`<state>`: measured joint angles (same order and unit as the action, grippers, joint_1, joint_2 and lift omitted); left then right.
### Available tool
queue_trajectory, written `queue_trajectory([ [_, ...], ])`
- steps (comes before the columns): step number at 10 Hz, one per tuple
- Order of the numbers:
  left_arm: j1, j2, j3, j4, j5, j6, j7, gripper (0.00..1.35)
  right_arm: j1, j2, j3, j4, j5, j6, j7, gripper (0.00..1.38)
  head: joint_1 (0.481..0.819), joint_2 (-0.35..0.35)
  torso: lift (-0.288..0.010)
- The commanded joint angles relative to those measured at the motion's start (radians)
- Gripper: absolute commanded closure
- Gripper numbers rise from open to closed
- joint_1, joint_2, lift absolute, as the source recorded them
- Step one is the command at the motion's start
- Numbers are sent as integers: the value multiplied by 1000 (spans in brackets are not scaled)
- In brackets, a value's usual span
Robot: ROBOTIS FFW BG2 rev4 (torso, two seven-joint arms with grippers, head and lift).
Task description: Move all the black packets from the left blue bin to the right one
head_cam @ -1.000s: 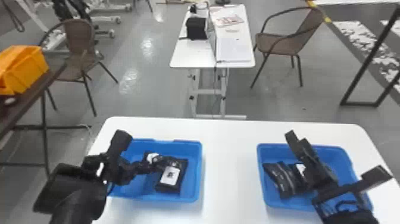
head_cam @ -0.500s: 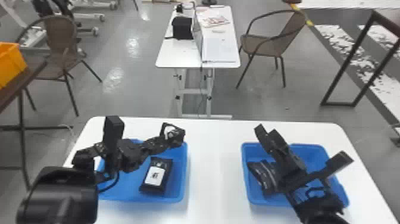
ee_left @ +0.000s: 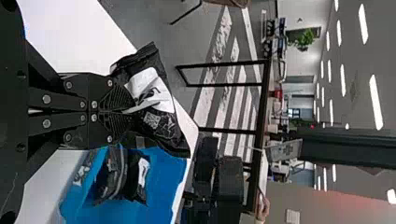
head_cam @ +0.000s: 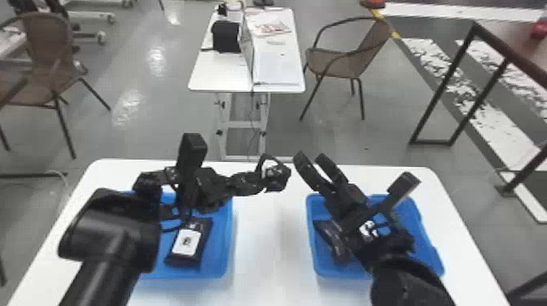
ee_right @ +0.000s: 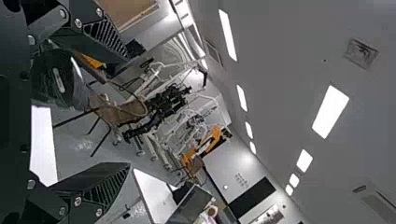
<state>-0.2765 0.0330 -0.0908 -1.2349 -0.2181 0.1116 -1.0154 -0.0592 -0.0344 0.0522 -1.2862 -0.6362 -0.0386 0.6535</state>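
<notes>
A black packet [ee_left: 166,125] is gripped between the drawn-together fingers of the left gripper [head_cam: 258,183], raised between the bins near the right gripper [head_cam: 311,156], whose fingers stand wide apart. Another packet [head_cam: 187,246] lies in the left blue bin [head_cam: 227,244]; more packets [ee_left: 113,172] lie in the right blue bin [head_cam: 427,260].

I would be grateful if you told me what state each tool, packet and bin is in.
Held black packet, creased, white label showing
Left tool, shut on the held black packet
Right tool, open
Left blue bin, open-topped, in use
Packet in the left blue bin, lying label up
Right blue bin, open-topped, in use
Packets in the right blue bin, lying close together
</notes>
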Motion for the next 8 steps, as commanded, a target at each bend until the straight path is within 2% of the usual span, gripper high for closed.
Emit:
queue_trajectory([
  [1,-33,-16,-33,40,-1,-9,-6,1216,-21,1,24,2,20,3,0,236,695,-76,0],
  [3,-56,-28,-59,63,16,-10,-6,1216,-30,5,47,10,30,23,0,240,695,-85,0],
  [5,-69,-30,-75,78,31,-13,-6,1216,-42,11,64,25,49,31,0,243,695,-85,0],
  [6,-69,-31,-75,78,34,-12,-6,1216,-45,14,64,31,59,46,0,305,695,-83,0],
  [7,-69,-31,-75,78,36,-13,-6,1216,-50,16,64,36,82,66,0,728,695,-80,0],
  [8,-70,-31,-76,78,43,-13,-6,1216,-53,16,64,38,104,78,-2,1006,695,-77,0],
])
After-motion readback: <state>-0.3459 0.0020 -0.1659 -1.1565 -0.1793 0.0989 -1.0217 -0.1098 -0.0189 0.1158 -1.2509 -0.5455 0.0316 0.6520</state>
